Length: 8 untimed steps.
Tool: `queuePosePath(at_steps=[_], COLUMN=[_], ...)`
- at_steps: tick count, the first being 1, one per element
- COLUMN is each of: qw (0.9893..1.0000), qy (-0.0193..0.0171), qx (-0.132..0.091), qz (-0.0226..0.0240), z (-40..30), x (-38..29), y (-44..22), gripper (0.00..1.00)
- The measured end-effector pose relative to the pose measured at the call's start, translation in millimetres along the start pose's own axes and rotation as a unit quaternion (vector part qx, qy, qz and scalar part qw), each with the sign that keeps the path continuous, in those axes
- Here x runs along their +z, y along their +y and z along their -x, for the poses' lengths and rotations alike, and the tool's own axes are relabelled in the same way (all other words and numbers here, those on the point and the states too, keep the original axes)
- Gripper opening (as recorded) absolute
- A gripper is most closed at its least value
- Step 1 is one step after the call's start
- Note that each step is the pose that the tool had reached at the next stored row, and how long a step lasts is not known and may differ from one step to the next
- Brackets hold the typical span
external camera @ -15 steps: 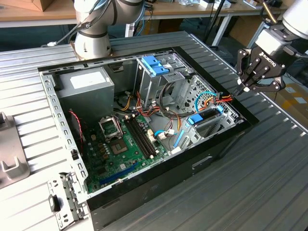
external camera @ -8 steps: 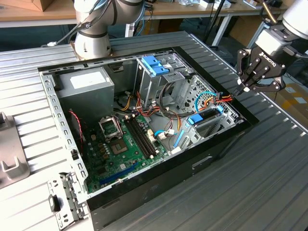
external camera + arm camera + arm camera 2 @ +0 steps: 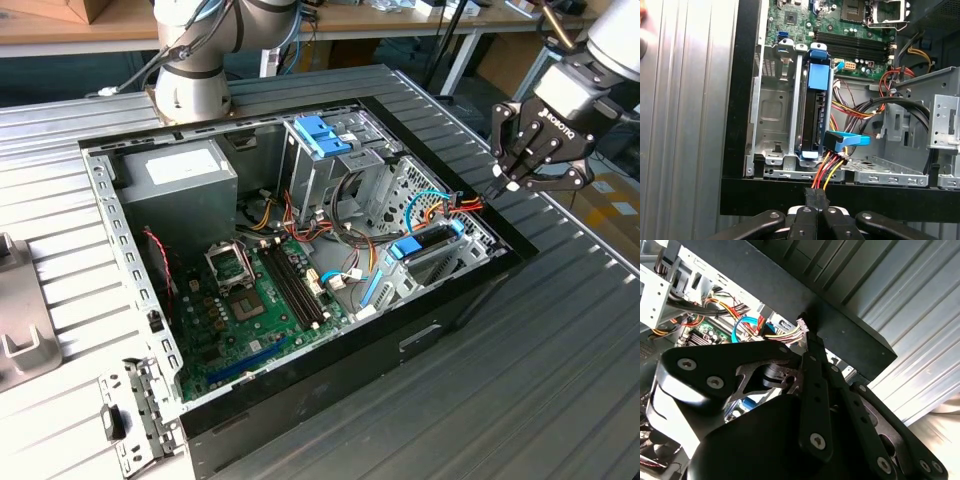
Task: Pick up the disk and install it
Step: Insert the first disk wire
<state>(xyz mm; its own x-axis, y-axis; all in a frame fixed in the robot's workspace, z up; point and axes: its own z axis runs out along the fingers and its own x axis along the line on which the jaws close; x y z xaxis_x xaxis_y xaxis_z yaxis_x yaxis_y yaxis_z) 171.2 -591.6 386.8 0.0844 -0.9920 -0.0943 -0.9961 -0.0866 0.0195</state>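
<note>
Quick count: one open computer case (image 3: 470, 290), one motherboard (image 3: 255, 305) inside, one grey power supply (image 3: 180, 185), one disk (image 3: 812, 117) sitting in its bay, one blue latch (image 3: 322, 135) on the metal cage, and one pincer (image 3: 535, 160).

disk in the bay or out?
In. The disk sits edge-up between blue rails in the bay at the case's edge, cables unplugged; the gripper hangs outside the case, shut on a cable connector.

Black three-fingered hand (image 3: 537, 160) is hovering over the open black computer case's rim (image 3: 505, 232), fingertips pinched on a cable connector. Red, yellow and black wire bundle (image 3: 827, 167) is crossing the bay beside the blue-railed dark disk (image 3: 812, 117). Ribbed grey metal table (image 3: 560, 380) around the case is lying open.
</note>
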Motion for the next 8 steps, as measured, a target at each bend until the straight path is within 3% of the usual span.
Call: queuePosePath(at_steps=[8], qw=[0.9999], qy=[0.0002], qx=[-0.010], qz=[0.0010], z=[0.0], x=[0.0], y=[0.0], gripper=[0.10])
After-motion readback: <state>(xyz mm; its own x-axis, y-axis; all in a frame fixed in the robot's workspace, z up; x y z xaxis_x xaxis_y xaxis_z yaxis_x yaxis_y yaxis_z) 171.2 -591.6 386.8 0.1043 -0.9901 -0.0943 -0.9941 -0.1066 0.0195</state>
